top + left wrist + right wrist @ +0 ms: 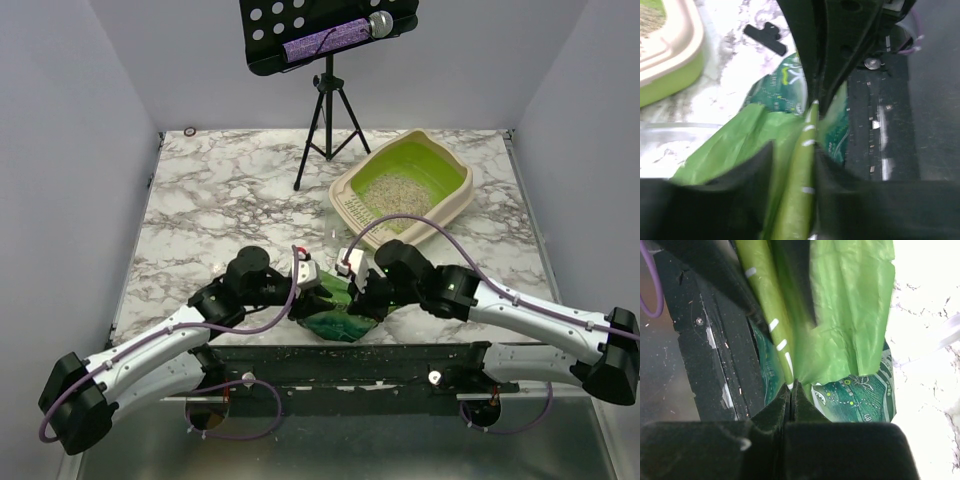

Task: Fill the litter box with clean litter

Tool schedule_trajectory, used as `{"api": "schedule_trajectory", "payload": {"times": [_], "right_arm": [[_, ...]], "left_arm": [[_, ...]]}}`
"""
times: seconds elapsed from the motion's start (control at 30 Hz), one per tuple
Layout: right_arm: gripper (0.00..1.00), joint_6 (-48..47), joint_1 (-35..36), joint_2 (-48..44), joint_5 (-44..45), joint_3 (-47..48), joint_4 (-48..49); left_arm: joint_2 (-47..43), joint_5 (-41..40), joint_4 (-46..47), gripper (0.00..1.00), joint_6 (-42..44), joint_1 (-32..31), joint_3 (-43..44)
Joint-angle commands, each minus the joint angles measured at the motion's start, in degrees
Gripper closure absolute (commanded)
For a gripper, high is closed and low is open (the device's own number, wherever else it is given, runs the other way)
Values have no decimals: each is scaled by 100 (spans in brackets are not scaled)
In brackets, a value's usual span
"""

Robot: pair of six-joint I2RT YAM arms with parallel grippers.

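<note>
The beige litter box (455, 195) with a lime-green inside stands at the back right, slotted strip toward me; its corner also shows in the left wrist view (675, 55). Pale clean litter (395, 190) covers part of its floor. A glossy green litter bag (338, 322) lies at the table's near edge between both grippers. My left gripper (318, 285) is open around the bag's lime-green top strip (800, 165). My right gripper (362, 297) is shut on the same strip's other end (785, 362). The bag's printed dark-green body shows in the right wrist view (855, 397).
A black tripod stand (325, 115) with a perforated tray and a microphone stands at the back centre. A small black clip (765, 36) lies on the marble near the bag. A black ledge (350, 360) sprinkled with granules runs along the near edge.
</note>
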Motion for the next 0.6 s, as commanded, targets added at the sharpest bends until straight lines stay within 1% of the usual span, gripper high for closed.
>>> {"api": "schedule_trajectory", "payload": {"times": [0.0, 0.03, 0.07, 0.2, 0.23, 0.3, 0.33, 0.47, 0.57], "right_arm": [[99, 203, -101, -292, -233, -54, 171], [99, 212, -119, -345, -207, -54, 189], [99, 247, -136, -389, -172, -63, 206], [99, 283, -172, -443, -75, -2, 190], [94, 257, -180, -425, -66, 42, 119], [71, 256, -163, -451, 152, 95, 49], [64, 221, -180, -503, 275, 104, 40], [49, -24, -180, -688, 716, 367, -48], [41, -830, -180, -750, 690, 526, -267]], "left_arm": [[103, 453, 265, 83, -181, -74, -276], [191, 541, 344, 92, -260, -82, -285], [270, 602, 328, 99, -278, -83, -267], [219, 402, 266, 100, -226, -91, -250], [114, 262, 231, 100, -191, -91, -250], [-176, -11, 100, 100, -94, -91, -259], [-351, -143, -31, 100, -7, -91, -232], [-923, -565, -410, 100, 240, -91, -215], [-1152, -723, -384, 100, 232, -100, -241]]}}
